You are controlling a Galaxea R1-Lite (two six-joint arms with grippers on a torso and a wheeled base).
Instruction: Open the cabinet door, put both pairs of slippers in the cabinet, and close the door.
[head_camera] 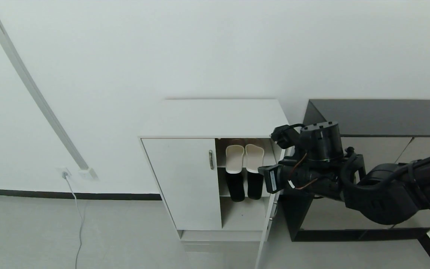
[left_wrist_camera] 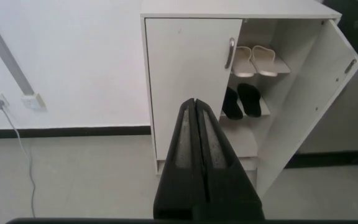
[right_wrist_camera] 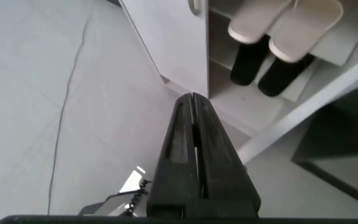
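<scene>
The white cabinet (head_camera: 215, 117) stands against the wall, its left door (head_camera: 183, 179) closed and its right door (left_wrist_camera: 309, 106) swung open. Inside, a white pair of slippers (head_camera: 245, 157) sits on the upper shelf and a black pair (head_camera: 245, 185) on the shelf below. My right arm (head_camera: 323, 164) hangs by the open door's top edge. The right gripper (right_wrist_camera: 193, 102) is shut and holds nothing, above the floor before the open compartment. My left gripper (left_wrist_camera: 194, 106) is shut and holds nothing too, some way back from the cabinet front. Both pairs, white (left_wrist_camera: 260, 60) and black (left_wrist_camera: 241, 101), show beyond it.
A dark grey low cabinet (head_camera: 379, 116) stands right of the white one, close behind the open door. A wall socket with a hanging cable (head_camera: 65, 173) and a slanted white conduit (head_camera: 32, 89) are at the left. Bare floor (head_camera: 88, 231) lies before the cabinet.
</scene>
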